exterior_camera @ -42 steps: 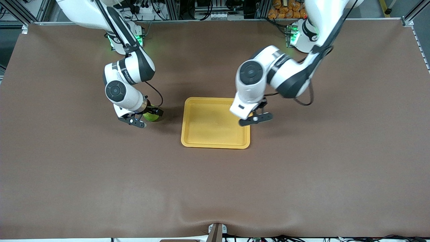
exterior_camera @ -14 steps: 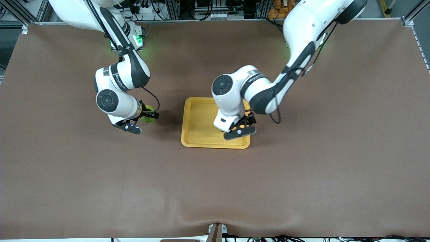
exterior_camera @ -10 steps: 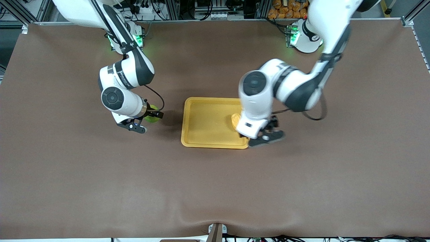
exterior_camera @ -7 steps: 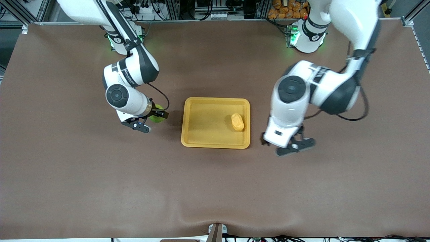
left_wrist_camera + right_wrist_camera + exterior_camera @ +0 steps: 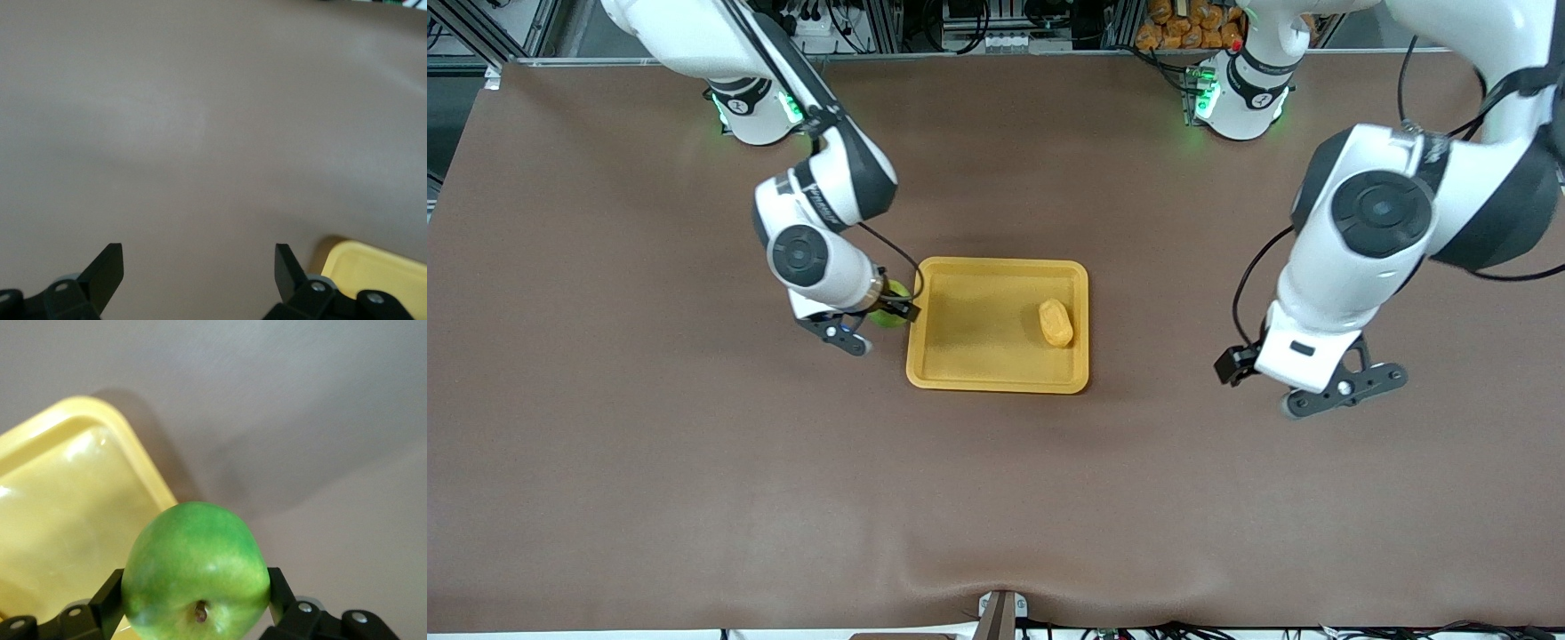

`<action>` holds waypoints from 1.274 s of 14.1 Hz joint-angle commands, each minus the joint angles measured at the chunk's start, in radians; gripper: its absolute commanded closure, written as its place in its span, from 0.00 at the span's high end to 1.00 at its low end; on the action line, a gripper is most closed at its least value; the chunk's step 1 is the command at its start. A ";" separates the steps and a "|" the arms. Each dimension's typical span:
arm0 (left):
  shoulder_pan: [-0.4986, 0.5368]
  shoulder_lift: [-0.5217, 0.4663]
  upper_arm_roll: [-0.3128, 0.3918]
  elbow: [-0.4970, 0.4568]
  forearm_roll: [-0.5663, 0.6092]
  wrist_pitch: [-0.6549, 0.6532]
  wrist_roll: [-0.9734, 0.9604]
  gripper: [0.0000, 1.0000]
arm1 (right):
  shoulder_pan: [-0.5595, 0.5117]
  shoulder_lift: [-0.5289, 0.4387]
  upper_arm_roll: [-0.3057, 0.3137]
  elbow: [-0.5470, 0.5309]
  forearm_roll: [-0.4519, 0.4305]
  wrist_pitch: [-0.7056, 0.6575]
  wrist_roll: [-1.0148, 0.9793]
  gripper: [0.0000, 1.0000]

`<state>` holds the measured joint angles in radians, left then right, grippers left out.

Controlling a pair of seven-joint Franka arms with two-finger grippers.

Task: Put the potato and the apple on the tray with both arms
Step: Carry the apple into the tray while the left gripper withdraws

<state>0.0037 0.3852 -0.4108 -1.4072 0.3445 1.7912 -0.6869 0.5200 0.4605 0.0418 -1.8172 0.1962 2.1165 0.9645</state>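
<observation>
The right hand [image 5: 882,313] is gripping the apple [image 5: 889,313] between its two fingers, and the fruit is hanging in the air just over the edge of the tray [image 5: 969,373] that faces the right arm's end of the bench [image 5: 694,480]. In the right wrist view the apple [image 5: 197,570] is filling the space between the fingers [image 5: 107,603], its stem dimple turned toward the camera, with the tray's rounded corner [image 5: 133,447] lying beneath and beside it. The potato [image 5: 1056,322] is lying inside the tray, close to the rim on the side toward the left arm's end of the bench. The left hand [image 5: 1316,391] is hovering over bare bench well apart from the tray, toward the left arm's end, and it is holding nothing; in the left wrist view its fingers [image 5: 107,270] are standing wide apart over the brown surface, with a corner of the tray [image 5: 373,270] just showing past one fingertip.
</observation>
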 commanded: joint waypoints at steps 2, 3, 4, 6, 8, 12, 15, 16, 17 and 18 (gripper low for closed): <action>0.039 -0.075 0.001 -0.036 -0.047 -0.070 0.122 1.00 | 0.057 0.144 -0.008 0.166 0.012 -0.015 0.115 0.00; 0.044 -0.092 0.009 -0.038 -0.074 -0.082 0.163 1.00 | 0.063 0.155 -0.007 0.177 0.012 -0.012 0.122 0.00; 0.045 -0.126 0.027 -0.058 -0.105 -0.098 0.193 1.00 | 0.066 0.164 -0.006 0.180 0.011 -0.009 0.128 0.00; 0.032 -0.198 0.102 -0.122 -0.162 -0.099 0.274 1.00 | 0.075 0.175 -0.008 0.180 0.009 0.002 0.129 0.00; -0.017 -0.251 0.206 -0.160 -0.202 -0.101 0.377 1.00 | 0.087 0.185 -0.007 0.180 0.011 0.016 0.129 0.00; -0.050 -0.357 0.317 -0.242 -0.254 -0.113 0.513 1.00 | 0.095 0.202 -0.008 0.180 0.012 0.039 0.161 0.01; -0.030 -0.394 0.311 -0.254 -0.259 -0.154 0.549 1.00 | 0.095 0.211 -0.008 0.180 0.011 0.046 0.178 1.00; -0.019 -0.394 0.308 -0.233 -0.271 -0.171 0.549 1.00 | 0.097 0.211 -0.008 0.180 0.003 0.046 0.177 1.00; -0.005 -0.396 0.305 -0.219 -0.285 -0.183 0.550 1.00 | 0.097 0.210 -0.008 0.180 0.003 0.043 0.174 1.00; -0.002 -0.402 0.303 -0.216 -0.289 -0.191 0.552 1.00 | 0.095 0.207 -0.008 0.182 0.003 0.039 0.171 1.00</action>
<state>-0.0193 0.0055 -0.1014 -1.6285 0.0835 1.6277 -0.1579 0.6060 0.6615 0.0409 -1.6594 0.1961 2.1660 1.1220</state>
